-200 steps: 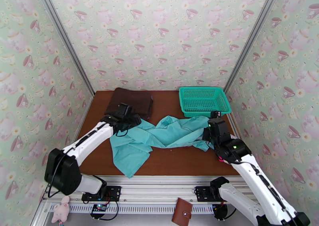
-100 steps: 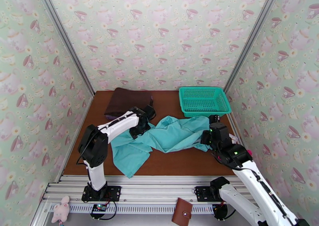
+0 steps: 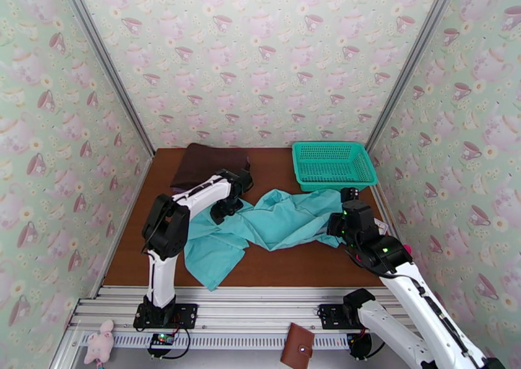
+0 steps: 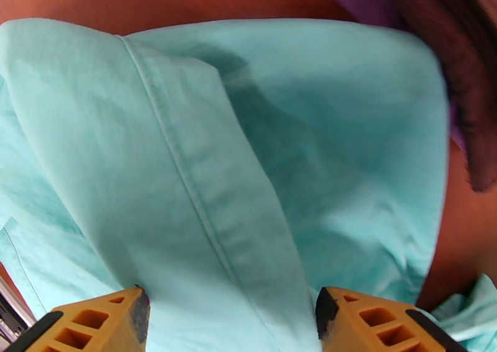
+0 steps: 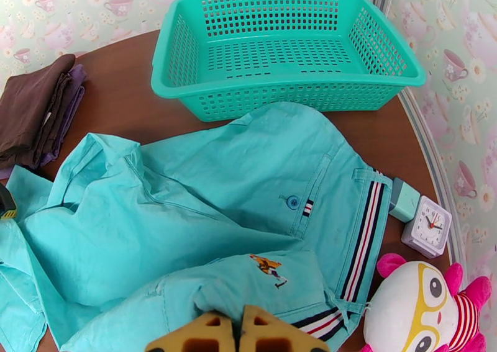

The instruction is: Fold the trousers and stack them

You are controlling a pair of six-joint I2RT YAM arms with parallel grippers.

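- Left hand (image 4: 227,315) hangs over the trousers (image 3: 280,219) just beside the brown folded cloth (image 3: 208,163), its fingers apart on either side of a seam. Its arm lay low along the left side a second ago and now stands folded upright.
- Right hand (image 5: 239,333) stays pinched together on a fold near the striped waistband.
- Trousers lie crumpled across the tabletop (image 3: 293,269), barely shifted.
- Basket (image 3: 333,162) is unmoved behind them.
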